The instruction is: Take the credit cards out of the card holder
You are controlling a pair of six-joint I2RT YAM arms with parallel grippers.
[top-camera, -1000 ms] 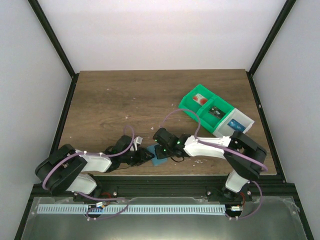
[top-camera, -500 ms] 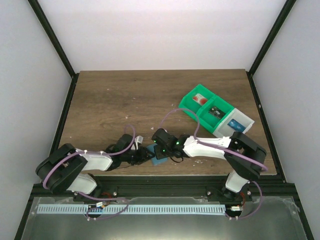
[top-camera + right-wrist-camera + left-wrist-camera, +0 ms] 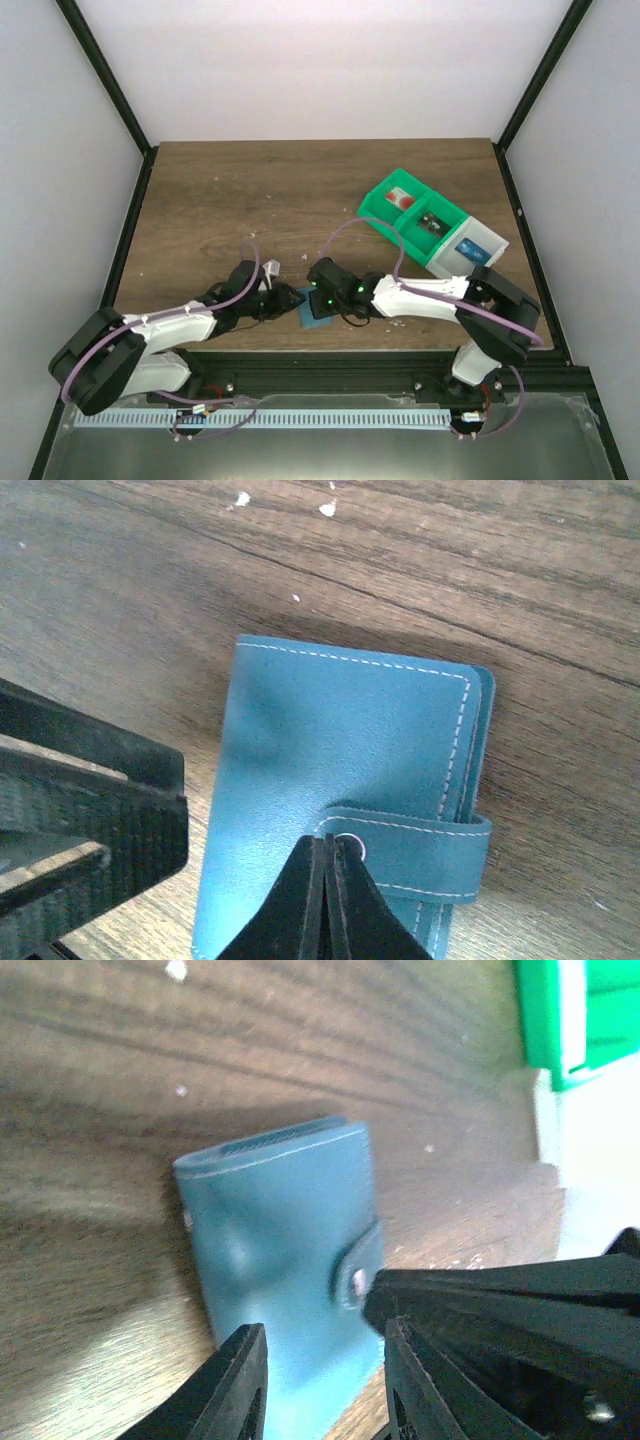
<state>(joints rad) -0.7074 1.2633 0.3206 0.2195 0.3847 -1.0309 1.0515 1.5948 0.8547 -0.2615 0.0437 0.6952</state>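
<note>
1. My left gripper [image 3: 322, 1360] is open, with its fingers above the closed holder [image 3: 280, 1230].
2. My right gripper [image 3: 326, 855] is pinched closed, tips at the strap [image 3: 415, 855].
3. The holder lies flat on the table [image 3: 250, 200].

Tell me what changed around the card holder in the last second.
The left arm stretched out, its elbow swinging toward the near-left corner. Its open left end effector stays at the closed blue card holder. The right end effector, shut at the snap strap, and the green bins stayed put, while the holder turned slightly.
</note>
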